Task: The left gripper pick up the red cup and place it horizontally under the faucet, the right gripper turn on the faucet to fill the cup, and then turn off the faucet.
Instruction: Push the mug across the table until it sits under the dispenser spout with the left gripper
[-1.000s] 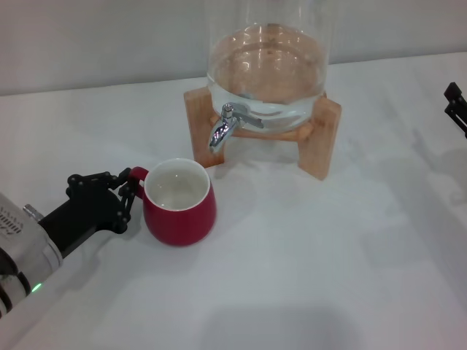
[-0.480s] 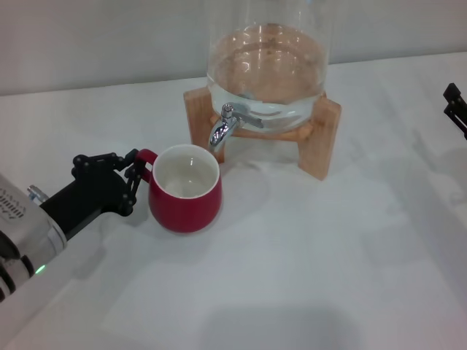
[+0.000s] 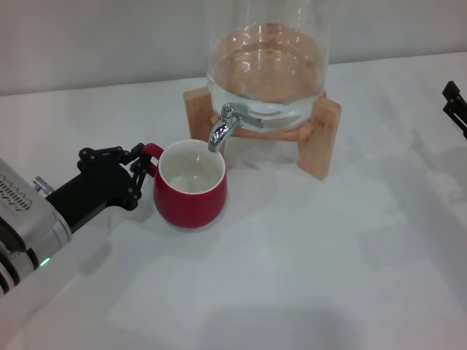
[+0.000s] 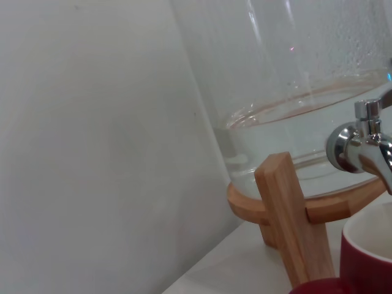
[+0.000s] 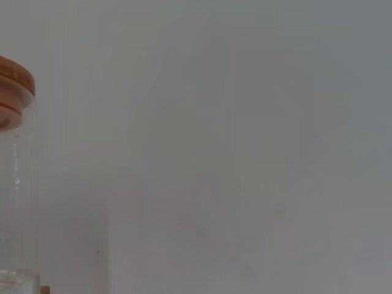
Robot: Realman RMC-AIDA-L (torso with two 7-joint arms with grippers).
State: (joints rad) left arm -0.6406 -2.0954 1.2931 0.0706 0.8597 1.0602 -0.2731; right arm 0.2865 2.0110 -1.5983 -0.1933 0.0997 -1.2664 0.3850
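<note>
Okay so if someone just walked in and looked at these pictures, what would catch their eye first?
Probably the red cup, held upright just above the white table with its rim just under the faucet. Next, the left gripper, its fingers closed on the cup's handle from the robot's left. Behind stands the clear glass dispenser on its wooden stand, while the right gripper sits idle at the far right edge.

The red cup (image 3: 190, 193) is dark red outside, white inside, with a red loop handle. The left gripper (image 3: 139, 171) is black, on a silver-grey arm with a green light. The faucet (image 3: 222, 130) is shiny chrome. The dispenser (image 3: 266, 51) is clear glass on a light-brown wooden stand (image 3: 321, 135). The tabletop (image 3: 328, 255) is white. The right gripper (image 3: 456, 106) is black.
</note>
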